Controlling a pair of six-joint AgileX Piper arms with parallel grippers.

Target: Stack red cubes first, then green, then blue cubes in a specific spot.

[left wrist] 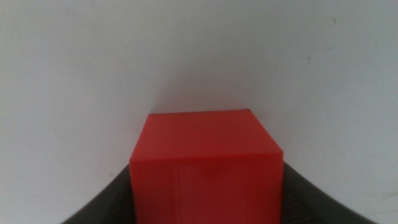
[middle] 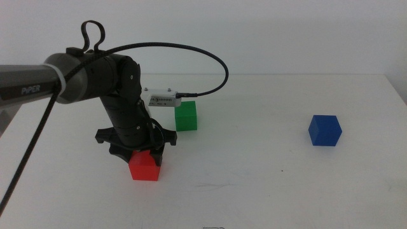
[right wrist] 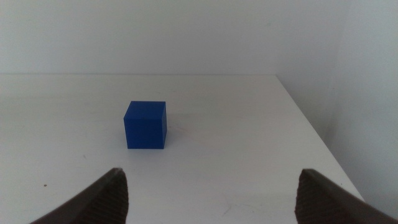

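White and bare, the surface (middle: 267,191) carried three cubes, with the left claw (middle: 145,154) lowered onto the red cube (middle: 145,166) at front left, its jaws pressed against the cube's two sides. Just behind it sat the green cube (middle: 186,117), and the blue cube (middle: 325,130) stood well apart at the right. Out of the middle view, the right claw (right wrist: 211,193) hung with jaws spread wide, facing the blue cube.

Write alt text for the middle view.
The left gripper comes down on a red cube on the white table, its jaws around the cube. A green cube sits just behind, a blue cube far to the right.
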